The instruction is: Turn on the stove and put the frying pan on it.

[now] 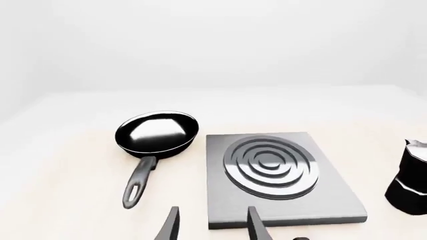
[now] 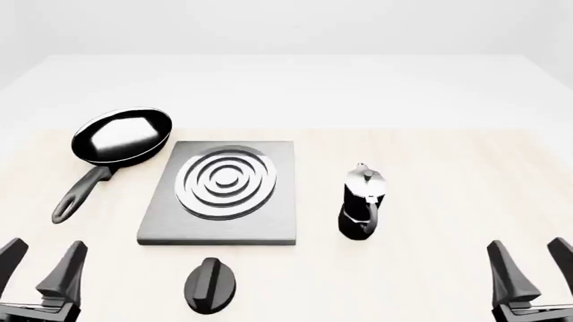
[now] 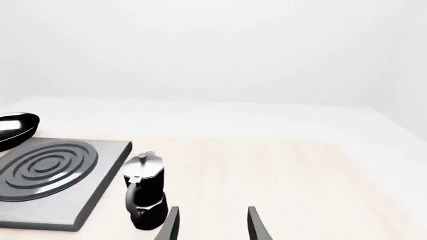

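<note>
Your left tool (image 2: 43, 268) sits low at the near left corner of the front view with its two fingers spread apart and nothing between them. Your right tool (image 2: 535, 267) mirrors it at the near right corner, fingers likewise parted and holding nothing. Both are well apart from every object.

The stove (image 2: 224, 191) lies flat on the pale tabletop (image 2: 447, 168), left of centre, its concentric silver rings facing up. Its black knob (image 2: 211, 285) lies separately on the tabletop just in front of the slab's near edge, between you and the stove and closer to your left tool than your right.

The frying pan (image 2: 121, 137) rests on the tabletop beside the stove's far left corner, not on the slab. Its glossy inside faces up, and its long handle runs back toward your left side, ending in a loop. In your left wrist view the pan (image 1: 158, 132) and the stove (image 1: 273, 170) lie side by side ahead of the parted fingertips (image 1: 170, 222).

A black-and-silver moka pot (image 2: 363, 201) stands upright to the right of the stove, near it but apart. Your right wrist view shows the pot (image 3: 145, 192) just ahead of that tool, beside the slab's edge.
</note>
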Available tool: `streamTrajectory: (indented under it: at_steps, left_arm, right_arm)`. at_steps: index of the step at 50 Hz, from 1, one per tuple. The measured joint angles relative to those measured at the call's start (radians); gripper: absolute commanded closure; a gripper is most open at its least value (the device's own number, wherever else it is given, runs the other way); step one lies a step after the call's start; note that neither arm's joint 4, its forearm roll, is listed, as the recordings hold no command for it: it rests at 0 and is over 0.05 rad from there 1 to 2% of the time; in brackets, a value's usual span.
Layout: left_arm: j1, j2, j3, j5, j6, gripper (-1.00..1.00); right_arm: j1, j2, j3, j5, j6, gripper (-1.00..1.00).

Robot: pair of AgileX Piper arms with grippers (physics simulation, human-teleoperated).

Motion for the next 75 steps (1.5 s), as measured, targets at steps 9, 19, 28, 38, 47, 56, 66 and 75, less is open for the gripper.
streamTrajectory:
  at_steps: [9, 19, 28, 38, 47, 56, 66, 75]
  left_arm:
    - [-0.107, 0.066, -0.035, 0.074, 0.032, -1.00]
    - [-0.231, 0.149, -0.089, 0.171, 0.022, -1.00]
    - [-0.304, 0.234, -0.113, 0.209, 0.001, -1.00]
    - [-0.388, 0.320, -0.101, 0.198, -0.049, -1.00]
    - [-0.454, 0.404, -0.070, 0.134, -0.095, -1.00]
    - [-0.505, 0.556, -0.019, -0.037, -0.139, -1.00]
    - [-0.538, 0.690, 0.017, -0.189, -0.165, -1.00]
    - [-0.555, 0.816, 0.031, -0.319, -0.175, -1.00]
  right_arm:
    - [0.017, -0.006, 0.001, 0.012, -0.005, -1.00]
    - [0.032, -0.019, 0.002, 0.031, -0.005, -1.00]
    - [0.047, -0.021, 0.002, 0.036, -0.007, -1.00]
    - [0.055, -0.024, 0.002, 0.041, -0.007, -1.00]
    - [0.056, -0.029, 0.003, 0.050, -0.004, -1.00]
    - [0.054, -0.033, 0.003, 0.057, -0.002, -1.00]
    - [0.049, -0.035, 0.002, 0.060, -0.002, -1.00]
    - [0.047, -0.035, 0.002, 0.060, -0.002, -1.00]
